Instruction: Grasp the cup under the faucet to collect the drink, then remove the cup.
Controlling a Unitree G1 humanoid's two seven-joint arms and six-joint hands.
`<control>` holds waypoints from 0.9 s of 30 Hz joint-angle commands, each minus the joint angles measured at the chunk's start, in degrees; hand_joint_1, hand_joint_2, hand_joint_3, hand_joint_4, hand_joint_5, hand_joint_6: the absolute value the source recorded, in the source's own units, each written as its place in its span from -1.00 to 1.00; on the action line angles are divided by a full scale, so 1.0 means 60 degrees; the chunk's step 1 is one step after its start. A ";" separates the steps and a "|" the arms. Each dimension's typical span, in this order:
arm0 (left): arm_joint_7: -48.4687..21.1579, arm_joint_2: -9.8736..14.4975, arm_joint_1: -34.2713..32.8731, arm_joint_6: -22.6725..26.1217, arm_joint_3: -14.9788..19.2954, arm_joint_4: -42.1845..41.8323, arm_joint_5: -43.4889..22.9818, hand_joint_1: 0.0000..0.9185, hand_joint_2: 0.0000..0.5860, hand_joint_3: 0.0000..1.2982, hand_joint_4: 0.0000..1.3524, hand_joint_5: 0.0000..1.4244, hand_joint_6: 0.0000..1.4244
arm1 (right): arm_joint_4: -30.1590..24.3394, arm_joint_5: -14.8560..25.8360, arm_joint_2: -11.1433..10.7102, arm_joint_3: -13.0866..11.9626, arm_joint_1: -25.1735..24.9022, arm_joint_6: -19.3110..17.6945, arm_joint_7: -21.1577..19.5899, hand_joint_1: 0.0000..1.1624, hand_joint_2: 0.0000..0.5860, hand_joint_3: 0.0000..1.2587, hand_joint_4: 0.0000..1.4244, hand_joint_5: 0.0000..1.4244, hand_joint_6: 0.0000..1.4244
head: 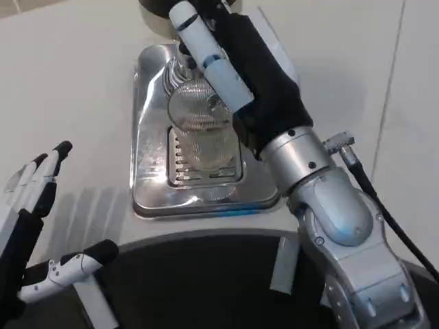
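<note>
The clear cup (200, 120) stands on the slotted grate of the shiny metal drip tray (147, 185), which is the place under the faucet where a drink would fall, so it sits where the pour can reach it and any spill drains through the slots below. The right hand (233, 75) reaches over the far right side of the drip tray and is well above the cup, its fingers (206, 51) spread open; it is not gripping the cup (the thumb side is hidden behind the dark palm). Holding from the side rather than from above would leave the mouth of the cup free for the liquid, which fits the collecting step of the task. Whether any drink is in the cup I cannot tell. The dark rounded base of the dispenser (154, 10) shows just beyond the far edge of the drip tray. The left hand (34, 205) waits well to the left of the drip tray, over the white table (68, 82), holding nothing with its fingers spread apart, kept out of the way of the working arm.
</note>
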 commanded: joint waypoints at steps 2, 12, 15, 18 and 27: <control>0.0010 -0.0010 0.0045 -0.0048 0.0075 0.0106 -0.0029 -1.00 -0.80 -1.00 -1.00 -1.00 -1.00 | 0.0326 -0.0150 -0.0517 0.0657 -0.0909 0.0904 0.1239 -1.00 0.54 -1.00 -1.00 -1.00 -1.00; 0.0074 -0.0123 0.0043 0.0026 0.0022 0.0049 0.0125 -1.00 -0.82 -1.00 -1.00 -1.00 -1.00 | 0.0109 -0.1260 -0.1540 0.1793 -0.2065 0.2140 0.2411 -1.00 0.55 -1.00 -1.00 -1.00 -1.00; 0.0098 -0.0158 -0.0009 0.0073 0.0015 0.0058 0.0183 -1.00 -0.83 -1.00 -1.00 -1.00 -1.00 | -0.0049 -0.2074 -0.1844 0.2333 -0.2300 0.2447 0.2609 -1.00 0.57 -1.00 -1.00 -1.00 -1.00; 0.0058 -0.0177 -0.0044 0.0129 0.0008 0.0045 0.0214 -1.00 -0.83 -1.00 -1.00 -1.00 -1.00 | -0.0195 -0.2777 -0.2031 0.2758 -0.2379 0.2559 0.2744 -1.00 0.63 -1.00 -1.00 -1.00 -1.00; 0.0022 -0.0219 -0.0130 0.0227 -0.0035 -0.0032 0.0288 -1.00 -0.84 -1.00 -1.00 -1.00 -1.00 | -0.0132 -0.4385 -0.2072 0.3304 -0.2493 0.2573 0.2895 -1.00 0.70 -1.00 -1.00 -1.00 -1.00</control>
